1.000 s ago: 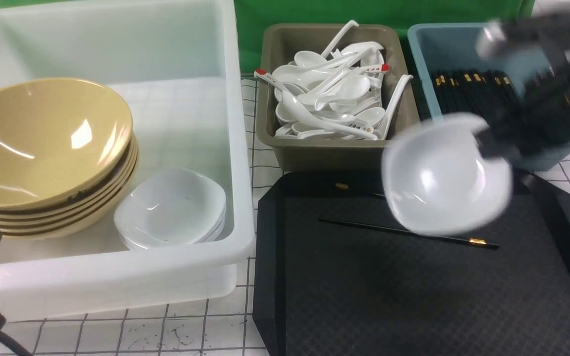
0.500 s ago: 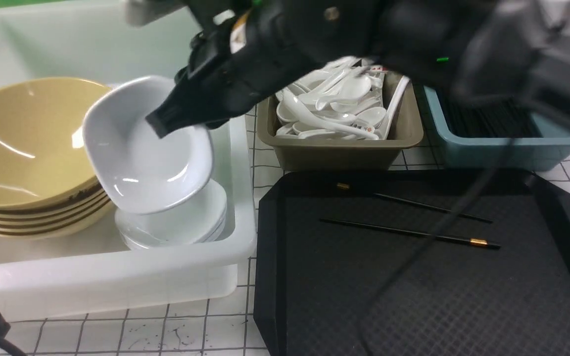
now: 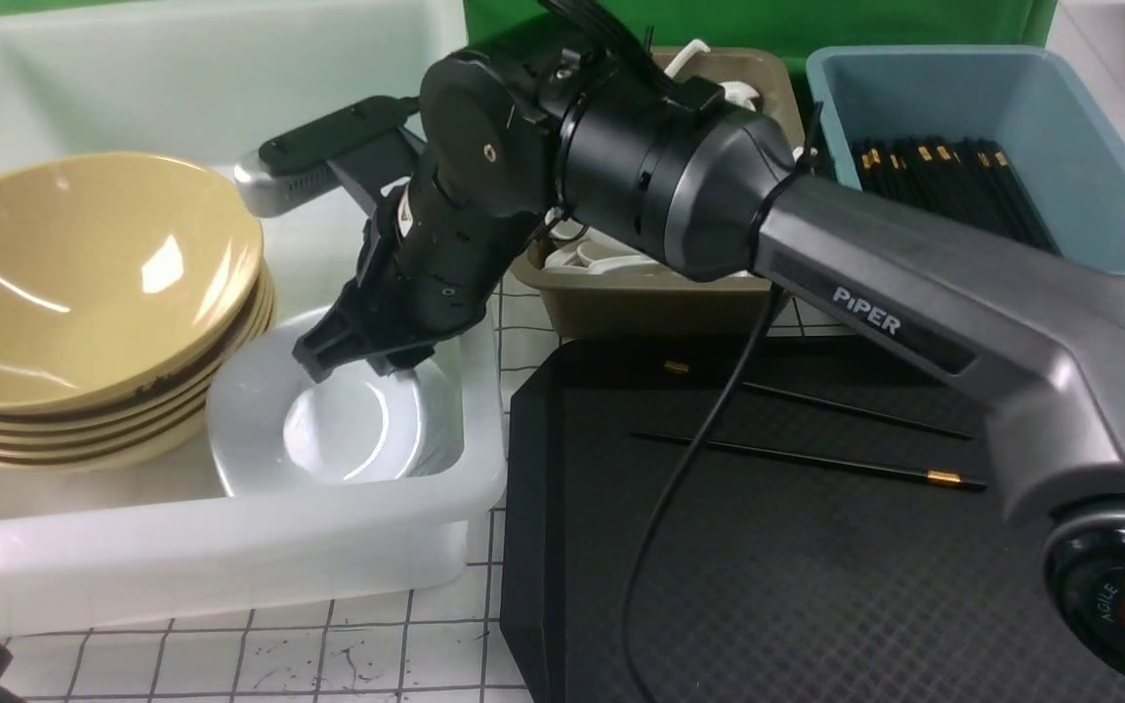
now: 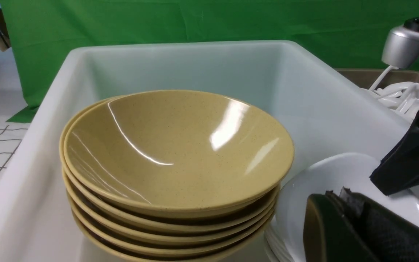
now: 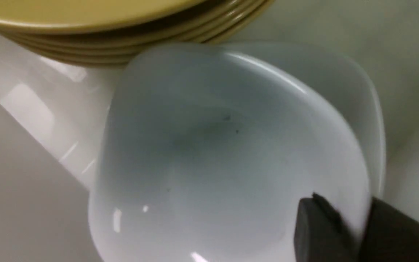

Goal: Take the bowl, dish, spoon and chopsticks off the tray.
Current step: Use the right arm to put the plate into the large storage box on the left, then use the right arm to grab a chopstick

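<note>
You have the dish (image 3: 348, 430) in the white tub (image 3: 230, 547) at left, beside the stacked bowl (image 3: 84, 273); right jaws straddle its rim, whether gripping you cannot tell; left jaws clenched, empty; only the chopsticks (image 3: 797, 454) are left on the tray (image 3: 816, 605).
</note>
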### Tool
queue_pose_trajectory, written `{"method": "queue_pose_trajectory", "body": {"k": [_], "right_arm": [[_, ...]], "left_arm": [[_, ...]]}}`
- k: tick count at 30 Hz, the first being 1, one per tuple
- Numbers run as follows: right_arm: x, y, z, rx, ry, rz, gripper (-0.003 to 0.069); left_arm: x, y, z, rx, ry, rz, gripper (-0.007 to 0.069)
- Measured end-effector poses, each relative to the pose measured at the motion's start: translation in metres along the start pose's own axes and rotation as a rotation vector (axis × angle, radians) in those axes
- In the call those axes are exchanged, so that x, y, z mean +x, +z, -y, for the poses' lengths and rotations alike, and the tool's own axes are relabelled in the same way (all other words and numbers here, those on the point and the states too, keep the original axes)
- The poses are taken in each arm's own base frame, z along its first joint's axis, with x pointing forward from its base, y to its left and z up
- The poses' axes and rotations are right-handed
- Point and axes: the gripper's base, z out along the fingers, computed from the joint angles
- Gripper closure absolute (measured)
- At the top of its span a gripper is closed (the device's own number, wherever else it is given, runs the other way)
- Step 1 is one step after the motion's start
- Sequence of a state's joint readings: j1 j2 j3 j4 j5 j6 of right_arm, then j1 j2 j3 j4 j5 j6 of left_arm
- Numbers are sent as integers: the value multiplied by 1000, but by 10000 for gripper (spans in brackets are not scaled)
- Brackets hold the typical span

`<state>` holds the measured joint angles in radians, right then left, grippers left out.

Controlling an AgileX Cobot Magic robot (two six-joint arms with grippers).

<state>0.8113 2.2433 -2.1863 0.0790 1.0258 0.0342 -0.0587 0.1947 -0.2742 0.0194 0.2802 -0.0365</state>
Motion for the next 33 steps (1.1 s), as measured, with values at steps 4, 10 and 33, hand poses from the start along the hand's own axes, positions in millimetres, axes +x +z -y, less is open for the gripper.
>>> {"method": "queue_pose_trajectory", "body": {"k": [4, 10, 33], "right_arm": [[-4, -26, -1, 8, -68, -31, 218], [-16, -138, 12, 201, -294, 89, 148], [217, -40, 191, 125, -81, -361, 312]], "left_arm": [[0, 0, 0, 0, 0, 0, 638], [0, 0, 0, 0, 0, 0, 638], [-1, 0, 0, 1, 0, 14, 638]]}}
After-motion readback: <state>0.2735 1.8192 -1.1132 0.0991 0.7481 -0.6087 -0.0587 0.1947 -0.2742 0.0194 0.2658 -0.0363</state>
